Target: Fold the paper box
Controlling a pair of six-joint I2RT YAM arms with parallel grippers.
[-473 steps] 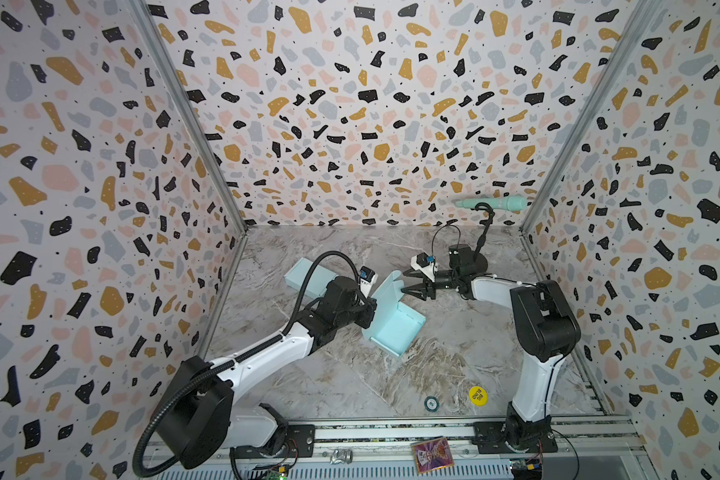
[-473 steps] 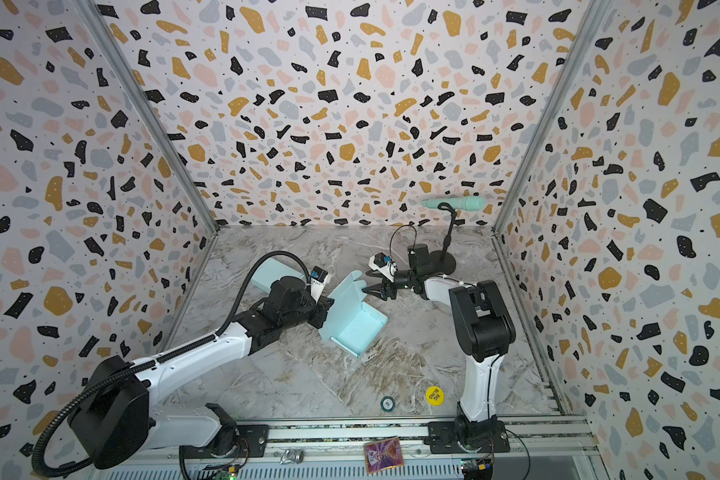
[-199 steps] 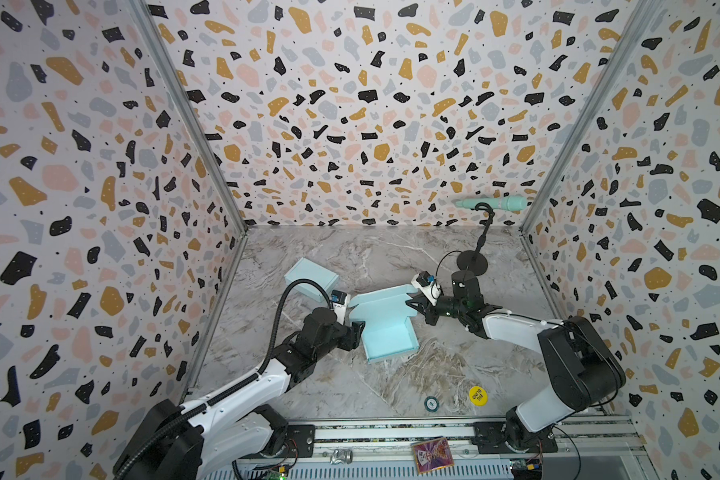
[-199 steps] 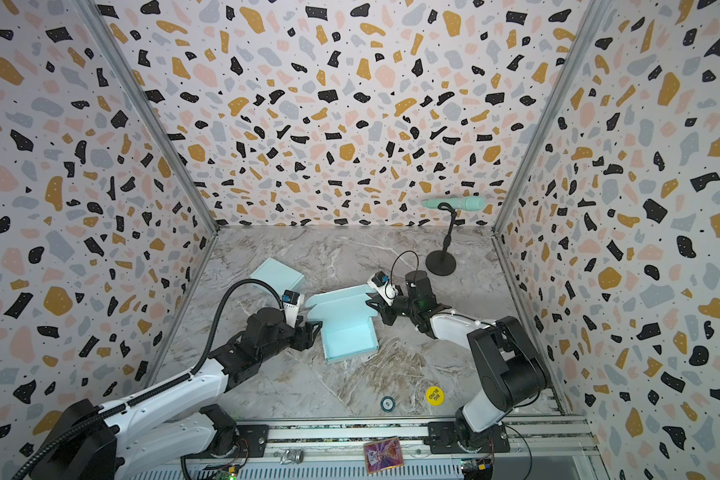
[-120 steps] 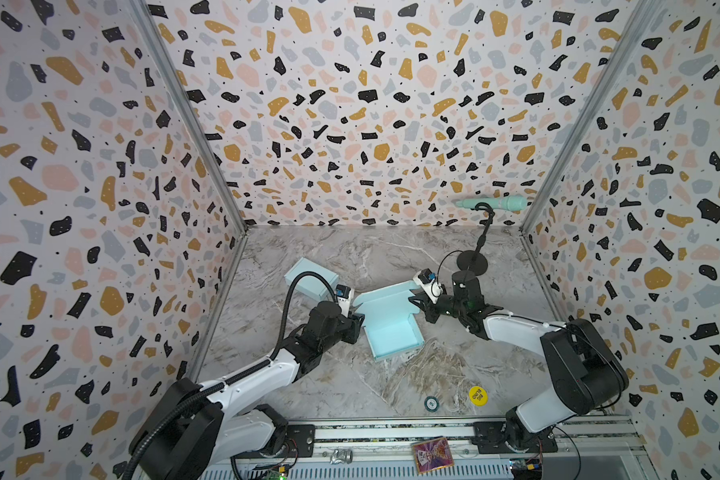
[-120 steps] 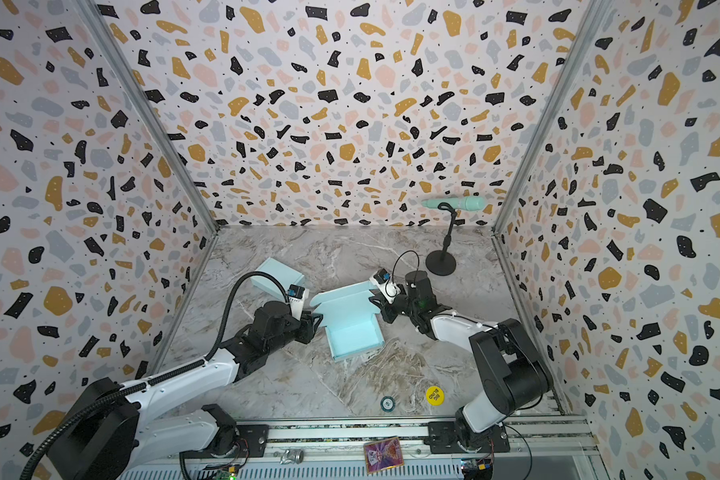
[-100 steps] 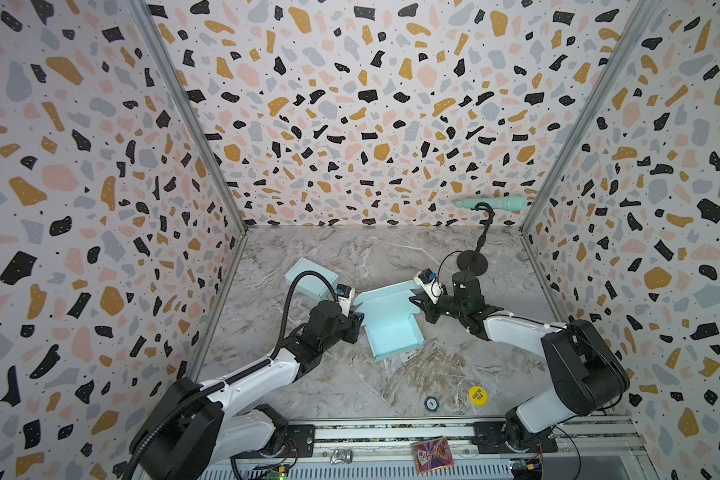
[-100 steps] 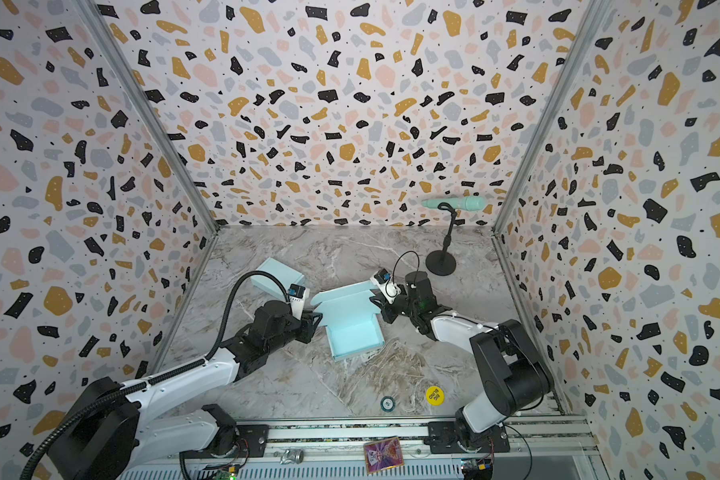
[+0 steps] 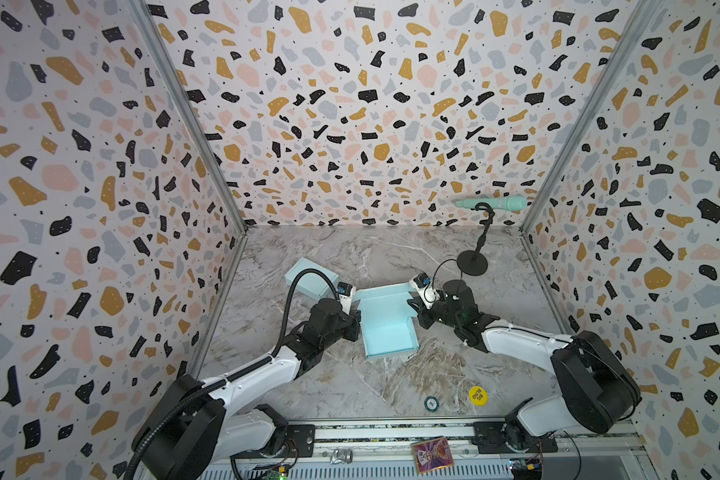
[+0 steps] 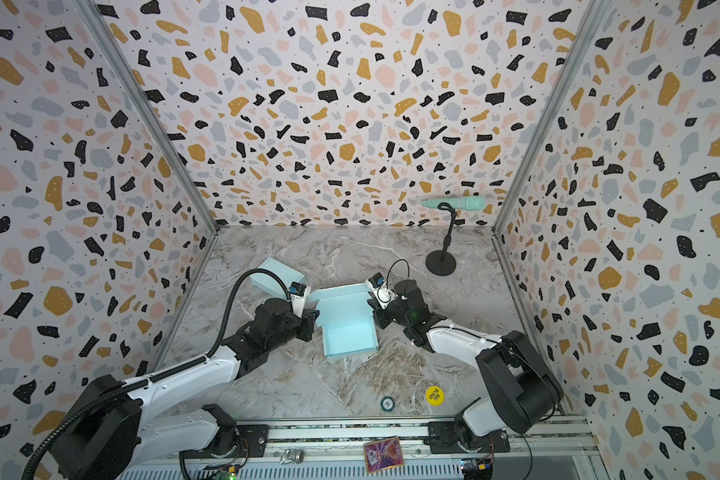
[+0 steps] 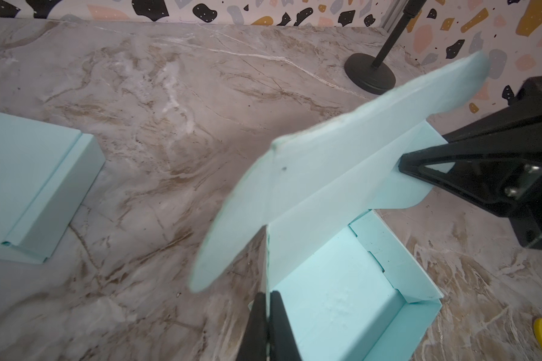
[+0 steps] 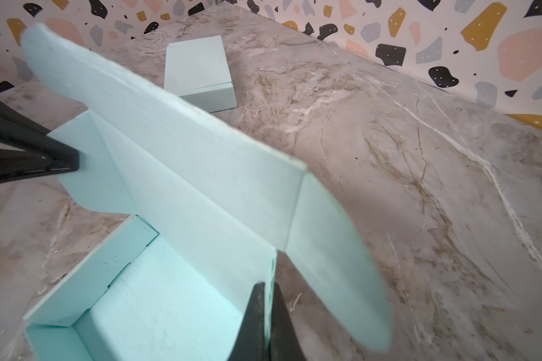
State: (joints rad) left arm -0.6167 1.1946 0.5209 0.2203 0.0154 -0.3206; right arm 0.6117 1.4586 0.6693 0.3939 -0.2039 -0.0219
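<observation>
Left wrist view showed us the left gripper (image 11: 267, 301) closed tight, its thin black fingers pinching one side edge of the paper box's raised lid. The box was pale mint card, matte, with slightly fuzzy cut edges. Its tray was a shallow rectangle with doubled side walls. The lid (image 11: 341, 150) stood raised and tilted back, a rounded ear flap hanging at each end. Across the tray we saw the right gripper (image 11: 402, 164), also closed, clamping the lid's opposite side close under the far ear flap.

In both top views the box sat open near the middle of the desk (image 9: 350, 257), directly between the two grippers. The desk was smooth, printed like grey marble with brown veins. A second box (image 9: 308, 276) of the same mint card, closed and flat, lay behind the left arm, apart from the first. A black stand (image 9: 472, 262) with a round base stood toward the far right corner, and a glossy yellow disc (image 9: 477, 395) lay near the front edge.
</observation>
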